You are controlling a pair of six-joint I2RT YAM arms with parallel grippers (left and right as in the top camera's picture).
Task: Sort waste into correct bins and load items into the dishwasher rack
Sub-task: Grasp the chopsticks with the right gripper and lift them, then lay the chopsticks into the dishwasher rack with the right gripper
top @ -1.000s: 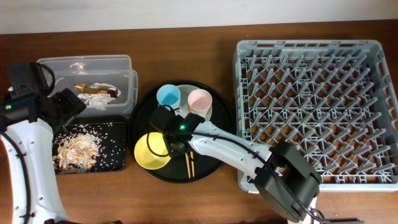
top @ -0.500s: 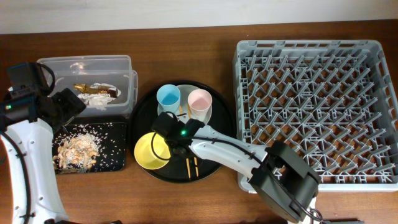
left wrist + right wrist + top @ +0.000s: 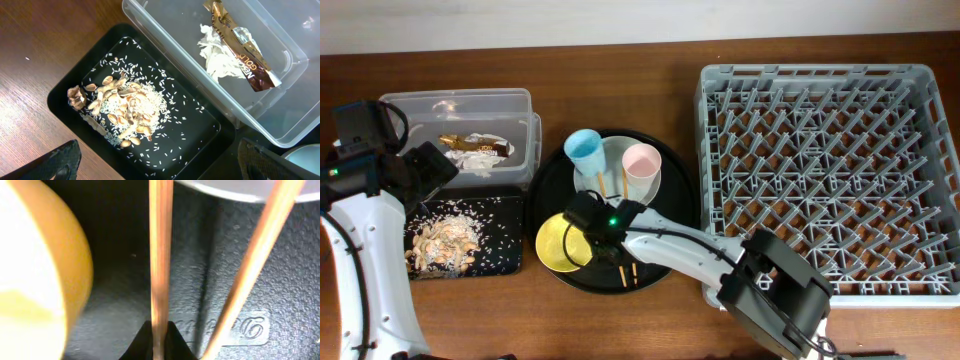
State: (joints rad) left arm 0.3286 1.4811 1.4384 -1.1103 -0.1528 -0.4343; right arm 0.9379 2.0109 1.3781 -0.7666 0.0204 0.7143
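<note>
The grey plastic dishwasher rack [image 3: 825,170], a square grid of upright pegs, fills the right of the table [image 3: 620,60]. Beside it, the round black tray [image 3: 678,205] carries the pale plate [image 3: 613,152], the glossy yellow bowl [image 3: 558,245], the blue cup [image 3: 585,148] and the pink cup [image 3: 641,160]. At left, the clear tub [image 3: 460,100] holds the crumpled foil wrapper [image 3: 240,45]. The shallow black tray [image 3: 195,145] holds crumbly rice scraps [image 3: 130,107], with my left fingers [image 3: 62,162] spread wide above them. My right fingers [image 3: 144,347] pinch one smooth wooden chopstick [image 3: 161,255] beside the bowl.
</note>
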